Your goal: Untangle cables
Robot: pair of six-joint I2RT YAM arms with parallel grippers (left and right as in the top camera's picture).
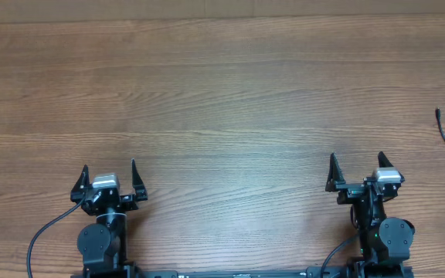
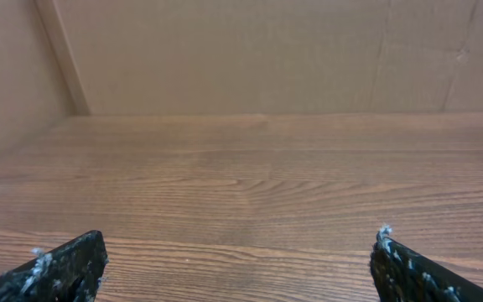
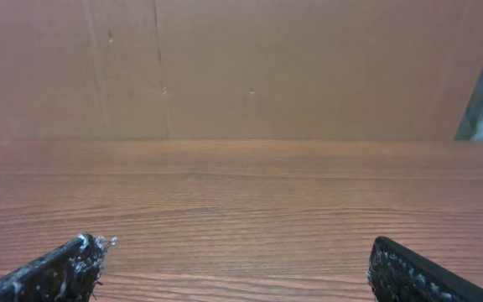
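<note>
Wood-grain desk (image 1: 222, 93), left claw (image 1: 109, 174) at lower left of the frame, fingers spread apart, right claw (image 1: 357, 167) at lower right, likewise apart, thin black cables (image 1: 442, 130) at the right edge, partly cut off, well apart from both claws

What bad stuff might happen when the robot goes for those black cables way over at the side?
1. The cables lie far right on the table, partly outside the overhead view, so a grab might miss or snag unseen loops.
2. The left tool sits far from them, so the right tool may pull alone and tighten the tangle.
</note>
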